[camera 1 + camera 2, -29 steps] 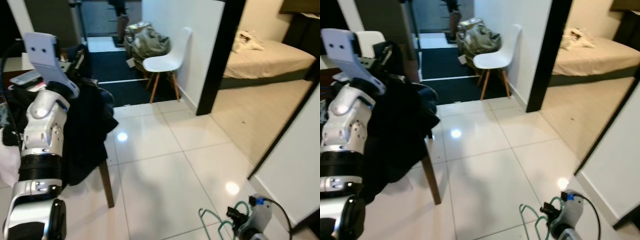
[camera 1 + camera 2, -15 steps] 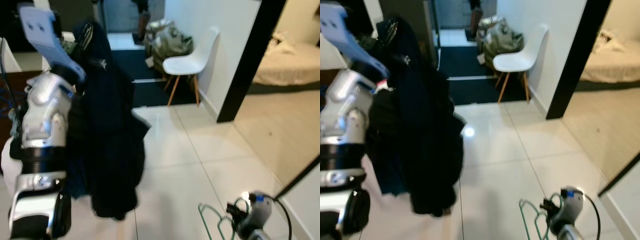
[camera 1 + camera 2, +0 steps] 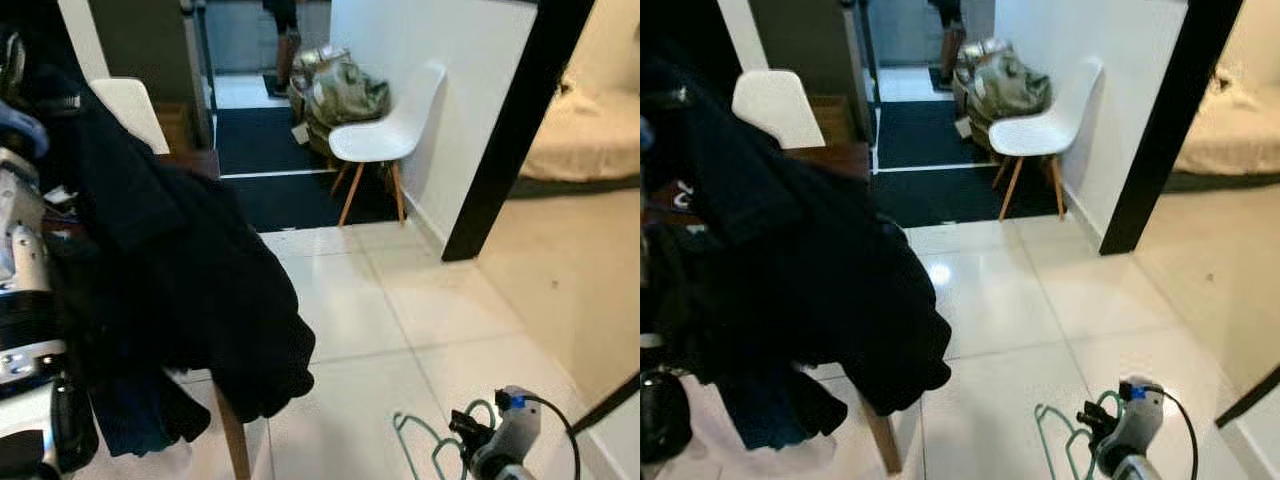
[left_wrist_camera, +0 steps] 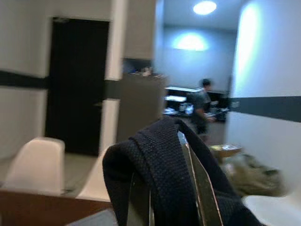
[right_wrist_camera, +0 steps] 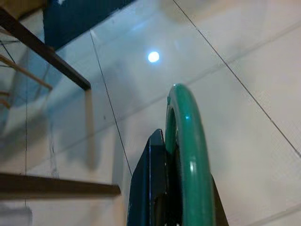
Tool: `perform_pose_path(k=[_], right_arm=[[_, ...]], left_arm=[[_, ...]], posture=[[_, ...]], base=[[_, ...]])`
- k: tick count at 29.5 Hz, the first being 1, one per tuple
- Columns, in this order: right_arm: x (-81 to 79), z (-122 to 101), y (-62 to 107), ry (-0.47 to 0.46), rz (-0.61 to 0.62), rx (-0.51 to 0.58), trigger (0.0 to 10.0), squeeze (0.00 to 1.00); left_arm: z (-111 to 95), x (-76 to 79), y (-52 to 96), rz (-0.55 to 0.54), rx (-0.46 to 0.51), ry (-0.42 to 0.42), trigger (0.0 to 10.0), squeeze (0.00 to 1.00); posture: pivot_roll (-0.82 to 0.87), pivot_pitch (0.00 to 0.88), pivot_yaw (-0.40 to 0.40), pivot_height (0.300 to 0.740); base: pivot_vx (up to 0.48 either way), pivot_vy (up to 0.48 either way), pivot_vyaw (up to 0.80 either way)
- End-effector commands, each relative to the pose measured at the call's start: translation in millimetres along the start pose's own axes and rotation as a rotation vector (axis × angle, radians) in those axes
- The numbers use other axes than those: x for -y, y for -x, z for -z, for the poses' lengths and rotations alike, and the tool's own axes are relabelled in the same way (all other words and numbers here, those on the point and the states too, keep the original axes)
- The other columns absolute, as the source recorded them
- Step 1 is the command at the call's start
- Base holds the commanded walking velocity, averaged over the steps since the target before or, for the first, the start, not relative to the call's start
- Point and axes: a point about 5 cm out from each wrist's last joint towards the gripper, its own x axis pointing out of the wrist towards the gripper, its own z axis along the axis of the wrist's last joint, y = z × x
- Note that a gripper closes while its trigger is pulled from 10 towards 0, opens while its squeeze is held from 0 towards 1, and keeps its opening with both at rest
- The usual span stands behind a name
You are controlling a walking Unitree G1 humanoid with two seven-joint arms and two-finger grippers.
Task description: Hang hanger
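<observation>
- The right pincer (image 3: 470,447) is seen low over the tiled floor (image 3: 360,320), clamped shut on the hanger (image 3: 425,445); a firm grip and a level carry are called for, the hook kept clear of the cable.
- The hanger is thin, green and looped, glossy in the right wrist view.
- The left pincer (image 4: 174,188) is closed on a dark garment (image 3: 170,270).
- A white chair (image 3: 385,135) is passed beyond.
</observation>
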Motion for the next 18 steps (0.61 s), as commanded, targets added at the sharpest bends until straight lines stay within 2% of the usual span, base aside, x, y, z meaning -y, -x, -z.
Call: perform_pose_path(k=[1,2,3,5,6,9,18], right_arm=[[-2.3,5.3,0.8,-0.019,-0.003,-0.008,10.0,0.00],[-2.3,5.3,0.8,-0.019,-0.003,-0.009,10.0,0.00],[-2.3,5.3,0.8,-0.019,-0.003,-0.009,10.0,0.00],[-2.3,5.4,0.8,-0.019,-0.002,-0.008,10.0,0.00],[-2.3,5.4,0.8,-0.019,-0.002,-0.008,10.0,0.00],[-2.3,5.6,0.9,-0.020,-0.001,-0.008,10.0,0.00],[-2.0,5.9,1.3,-0.022,-0.001,-0.007,10.0,0.00]], left_arm=[[20.5,-21.7,7.2,-0.090,-0.084,0.004,10.0,0.00],[35.5,-24.5,12.9,-0.099,-0.139,0.020,10.0,0.00],[35.5,-24.5,12.9,-0.099,-0.139,0.020,10.0,0.00],[61.4,-25.9,24.6,-0.106,-0.236,0.069,10.0,0.00],[61.4,-25.9,24.6,-0.106,-0.236,0.069,10.0,0.00],[89.1,-24.6,40.1,-0.119,-0.335,0.082,10.0,0.00],[110.8,-23.7,54.5,-0.134,-0.421,0.034,10.0,0.00]], posture=[[-0.01,0.000,-0.046,0.740],[-0.01,0.000,-0.045,0.740],[-0.01,0.000,-0.045,0.740],[-0.01,0.000,-0.044,0.740],[-0.01,0.000,-0.044,0.740],[-0.02,0.000,-0.043,0.740],[-0.02,0.000,-0.039,0.740]], base=[[0.259,0.000,0.00],[0.000,0.000,0.00],[0.000,0.000,0.00],[0.000,0.000,0.00],[0.000,0.000,0.00],[0.000,0.000,0.00],[0.000,0.000,0.00]])
